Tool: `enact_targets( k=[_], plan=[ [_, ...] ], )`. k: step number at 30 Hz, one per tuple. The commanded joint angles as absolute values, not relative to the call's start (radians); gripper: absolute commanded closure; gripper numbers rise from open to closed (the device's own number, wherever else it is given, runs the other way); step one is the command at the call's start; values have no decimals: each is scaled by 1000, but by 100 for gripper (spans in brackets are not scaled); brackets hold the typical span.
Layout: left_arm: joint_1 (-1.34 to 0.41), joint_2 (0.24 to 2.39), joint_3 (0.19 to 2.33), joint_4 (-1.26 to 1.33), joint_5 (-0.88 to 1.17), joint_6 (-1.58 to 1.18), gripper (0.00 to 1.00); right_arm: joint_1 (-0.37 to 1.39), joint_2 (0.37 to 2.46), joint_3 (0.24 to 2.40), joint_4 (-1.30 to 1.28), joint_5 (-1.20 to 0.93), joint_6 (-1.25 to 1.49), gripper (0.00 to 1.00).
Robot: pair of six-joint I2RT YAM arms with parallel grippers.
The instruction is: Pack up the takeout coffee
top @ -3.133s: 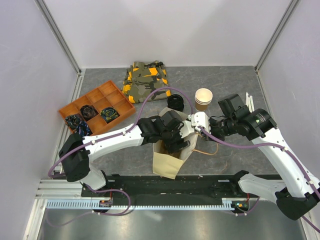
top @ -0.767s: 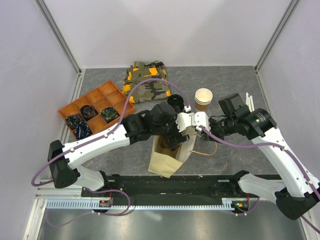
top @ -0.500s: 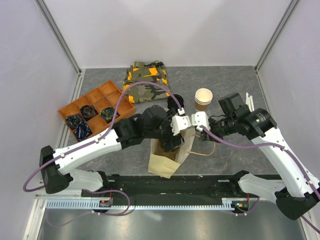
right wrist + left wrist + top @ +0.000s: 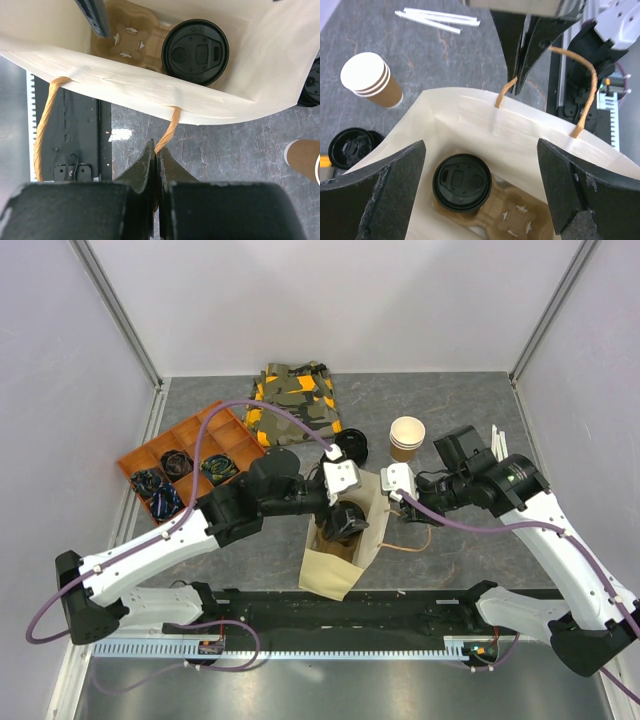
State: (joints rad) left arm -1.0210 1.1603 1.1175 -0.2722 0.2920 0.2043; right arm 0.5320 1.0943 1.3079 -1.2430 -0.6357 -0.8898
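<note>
Inside the paper bag [image 4: 470,107], walls crowd the takeout coffee [image 4: 462,182]. The left gripper [image 4: 482,195] is spread wide directly above it, while the right gripper [image 4: 156,165] pinches the bag's handle [image 4: 167,131].

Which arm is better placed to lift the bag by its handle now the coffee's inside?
Right, probably. The right gripper is shut on the bag handle; the left gripper hangs open over the bag, holding nothing, above the takeout coffee.
</note>
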Motion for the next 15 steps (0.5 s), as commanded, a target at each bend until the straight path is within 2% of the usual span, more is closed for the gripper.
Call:
enact_targets(
  k=[1, 11, 15],
  plan=[
    [-1011, 1097, 1088, -131, 383, 146, 0, 549, 1083, 1322, -1235, -657, -881, 100],
    [-1008, 1106, 1034, 78, 557, 9, 0, 574, 1083, 1307, -1213, -637, -861, 100],
    [-1002, 1135, 1051, 130, 557, -40, 0, 574, 1081, 1310, -1213, -632, -861, 100]
  ],
)
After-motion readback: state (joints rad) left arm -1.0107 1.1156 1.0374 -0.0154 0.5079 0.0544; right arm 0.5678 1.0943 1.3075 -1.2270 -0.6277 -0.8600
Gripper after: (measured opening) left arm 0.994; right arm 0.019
